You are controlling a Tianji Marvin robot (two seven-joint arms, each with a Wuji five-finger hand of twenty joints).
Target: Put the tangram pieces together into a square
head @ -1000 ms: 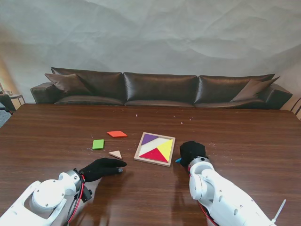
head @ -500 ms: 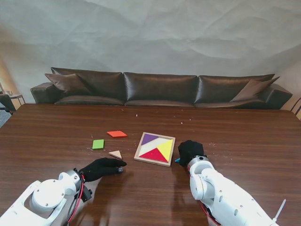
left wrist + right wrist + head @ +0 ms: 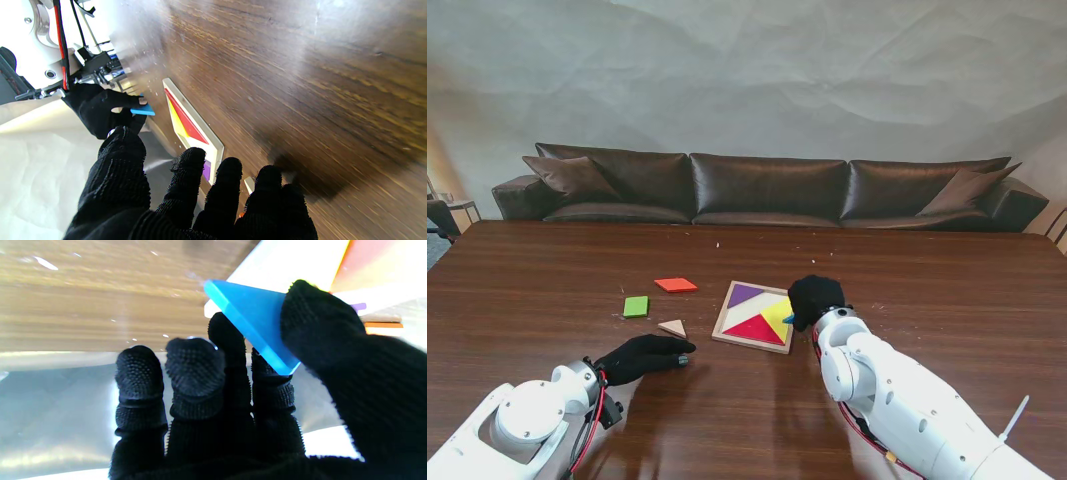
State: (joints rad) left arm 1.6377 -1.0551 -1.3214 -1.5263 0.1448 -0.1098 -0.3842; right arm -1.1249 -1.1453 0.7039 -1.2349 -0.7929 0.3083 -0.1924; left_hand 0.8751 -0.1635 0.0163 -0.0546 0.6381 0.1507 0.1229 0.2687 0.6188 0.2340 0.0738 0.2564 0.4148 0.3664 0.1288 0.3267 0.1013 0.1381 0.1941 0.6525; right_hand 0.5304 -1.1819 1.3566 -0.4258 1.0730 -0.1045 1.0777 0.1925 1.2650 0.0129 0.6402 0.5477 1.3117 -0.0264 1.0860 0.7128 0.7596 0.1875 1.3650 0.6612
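A wooden square tray [image 3: 724, 325] lies mid-table with purple, yellow and red pieces [image 3: 755, 328] in it; part of its floor is bare. My right hand [image 3: 815, 297] hovers over the tray's right edge, shut on a blue triangle [image 3: 253, 320] pinched between thumb and fingers; the piece also shows in the left wrist view as a blue triangle [image 3: 142, 110]. Loose on the table to the left lie an orange parallelogram [image 3: 675, 285], a green square [image 3: 636, 306] and a tan triangle [image 3: 673, 327]. My left hand [image 3: 647, 356] hovers just above the table, fingers apart, just nearer to me than the tan triangle.
A dark leather sofa [image 3: 767, 190] stands beyond the table's far edge. The brown table top [image 3: 947, 290] stretches wide on both sides of the tray.
My right hand has lifted and moved left and away from me with the blue triangle, from beside the tray's right corner to over its right edge. The left hand has stayed still.
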